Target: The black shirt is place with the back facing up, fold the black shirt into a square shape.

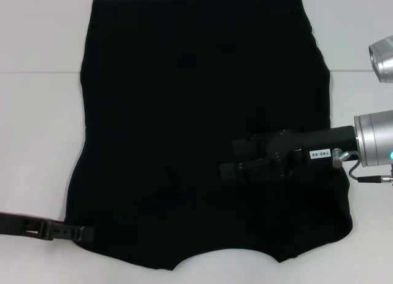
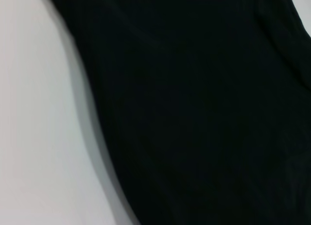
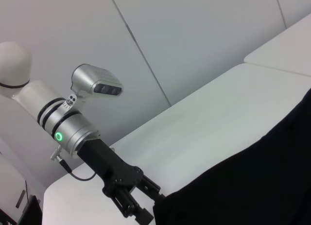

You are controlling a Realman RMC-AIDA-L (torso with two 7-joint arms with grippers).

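The curved neckline of the black shirt [image 1: 202, 124] lies nearest the robot, at the front edge of the white bench [image 1: 37, 149]; from there the cloth runs away across the bench to a straight hem at the far side. It looks spread flat in a broad, roughly rectangular shape, wider at the near end, with its sleeves apparently already turned in — no lettering shows.

At the near left corner the left gripper [image 1: 77, 234] lies low against the bench, its tips at the very edge of the cloth; its fingers are wide apart, not pinched on the fabric. The right wrist view shows the same left arm from across the bench, its tips by the edge of the black cloth.

Farther in, the right gripper [image 1: 236, 161] reaches from the right over the shirt's near half, black on black, its fingers wide apart too.

The shirt should handle as light, limp cloth: it will sag, drag and wrinkle rather than hold a shape. A sound hold would likely be at the two near corners or shoulder edges, lifted together and carried toward the far hem so the fold lands square.
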